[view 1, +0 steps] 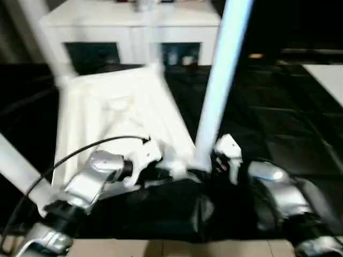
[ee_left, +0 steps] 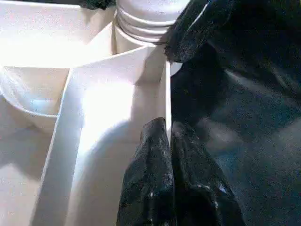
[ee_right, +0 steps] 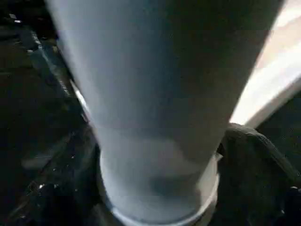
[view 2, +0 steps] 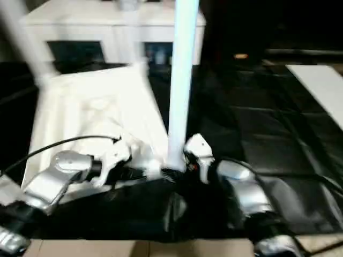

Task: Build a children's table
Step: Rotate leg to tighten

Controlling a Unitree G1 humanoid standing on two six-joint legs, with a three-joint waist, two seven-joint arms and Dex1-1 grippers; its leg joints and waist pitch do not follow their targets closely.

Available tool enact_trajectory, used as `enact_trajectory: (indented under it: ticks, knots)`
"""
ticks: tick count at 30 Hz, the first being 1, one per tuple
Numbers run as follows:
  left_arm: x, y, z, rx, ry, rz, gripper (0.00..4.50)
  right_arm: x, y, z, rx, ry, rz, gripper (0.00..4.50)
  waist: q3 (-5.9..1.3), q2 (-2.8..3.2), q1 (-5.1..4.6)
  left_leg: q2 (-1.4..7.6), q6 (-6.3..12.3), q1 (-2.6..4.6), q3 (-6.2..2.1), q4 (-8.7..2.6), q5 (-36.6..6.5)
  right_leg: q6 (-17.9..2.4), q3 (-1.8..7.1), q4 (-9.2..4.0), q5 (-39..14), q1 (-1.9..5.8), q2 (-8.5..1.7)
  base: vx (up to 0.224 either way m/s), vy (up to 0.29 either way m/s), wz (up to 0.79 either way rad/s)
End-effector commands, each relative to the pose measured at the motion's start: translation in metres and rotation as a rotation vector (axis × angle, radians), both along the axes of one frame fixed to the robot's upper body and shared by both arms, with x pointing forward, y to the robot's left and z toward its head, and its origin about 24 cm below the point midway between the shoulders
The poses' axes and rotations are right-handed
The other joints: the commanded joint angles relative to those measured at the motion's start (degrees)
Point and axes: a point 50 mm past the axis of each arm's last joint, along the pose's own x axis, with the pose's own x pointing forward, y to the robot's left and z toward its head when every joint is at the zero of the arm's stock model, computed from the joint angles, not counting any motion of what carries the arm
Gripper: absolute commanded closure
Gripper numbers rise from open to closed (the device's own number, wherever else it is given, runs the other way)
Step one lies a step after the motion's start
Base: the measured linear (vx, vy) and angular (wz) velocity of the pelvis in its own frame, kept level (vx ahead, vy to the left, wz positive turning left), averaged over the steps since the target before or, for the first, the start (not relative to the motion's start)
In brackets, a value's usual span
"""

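The white tabletop (view 1: 118, 107) lies upside down on a black mat, its ribbed underside facing up. One white leg (view 1: 217, 80) stands upright in the near right corner socket. Another leg (view 1: 45, 37) rises from the far left corner, and a third leg (view 1: 19, 171) slants out at the near left. My left gripper (ee_left: 168, 136) is shut on the tabletop's thin rim wall, close to the upright leg's ringed base (ee_left: 141, 19). My right gripper (view 1: 210, 170) sits at that leg's foot, open, with its fingers (ee_right: 263, 165) spread on either side of the tube.
A white cabinet (view 1: 134, 32) with glass doors stands behind the tabletop. The black mat (view 1: 268, 118) stretches out to the right, with a white panel (view 1: 327, 75) at its far right edge. A strip of light floor (view 1: 161, 249) shows along the near edge.
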Motion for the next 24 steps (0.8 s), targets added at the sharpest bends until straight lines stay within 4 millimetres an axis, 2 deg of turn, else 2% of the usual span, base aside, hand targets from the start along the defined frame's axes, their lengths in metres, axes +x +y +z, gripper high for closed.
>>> enact_trajectory:
  ticks: [1,7,9,20,22,24]
  knots:
    - [-0.013,-0.006,-0.009,0.007,0.075,-0.075,4.50,-0.006,0.004,0.003,0.026,0.025,0.069,0.68,-3.26,-0.18,-0.24,2.01,6.14,0.68,0.08,-3.38,-6.67,-16.76,1.58,-1.70,0.96,2.92,-2.17,0.000,0.000,0.00]
    - [-0.012,-0.004,-0.008,0.007,0.076,-0.065,4.50,-0.011,0.007,-0.002,0.005,0.041,0.106,0.68,-2.80,-0.33,-0.44,2.02,2.42,0.83,-0.06,-4.01,-12.86,-13.96,1.95,-2.64,-9.35,2.73,-2.38,0.000,0.000,0.00]
    - [-0.012,-0.004,-0.008,0.006,0.075,-0.060,4.50,-0.012,0.007,-0.004,-0.001,0.048,0.113,0.96,-2.78,-0.36,-0.46,1.99,1.90,0.84,-0.09,-4.04,-13.51,-13.39,2.04,-2.73,-10.50,2.67,-2.40,0.000,0.000,0.00]
    - [-0.010,-0.002,-0.009,0.020,0.075,-0.041,4.50,-0.009,0.005,-0.006,0.011,0.061,0.062,1.70,-2.88,-0.29,-0.53,1.85,1.75,0.71,-0.17,-3.87,-13.22,-13.25,2.06,-2.55,-9.82,2.66,-2.31,0.000,0.000,0.00]
    - [-0.010,-0.001,-0.010,0.022,0.076,-0.028,4.50,-0.005,0.005,-0.008,0.019,0.062,0.002,1.75,-2.87,-0.27,-0.57,1.84,1.59,0.71,-0.19,-3.91,-13.45,-13.13,2.06,-2.59,-10.39,2.61,-2.29,0.000,0.000,0.00]
    - [-0.008,-0.001,-0.013,0.026,0.072,0.008,4.50,0.002,0.006,-0.010,0.022,0.060,-0.100,1.79,-2.53,-0.29,-0.95,1.75,0.47,0.54,-0.31,-4.27,-15.75,-12.21,2.06,-2.94,-14.37,2.50,-2.33,0.000,0.000,0.00]
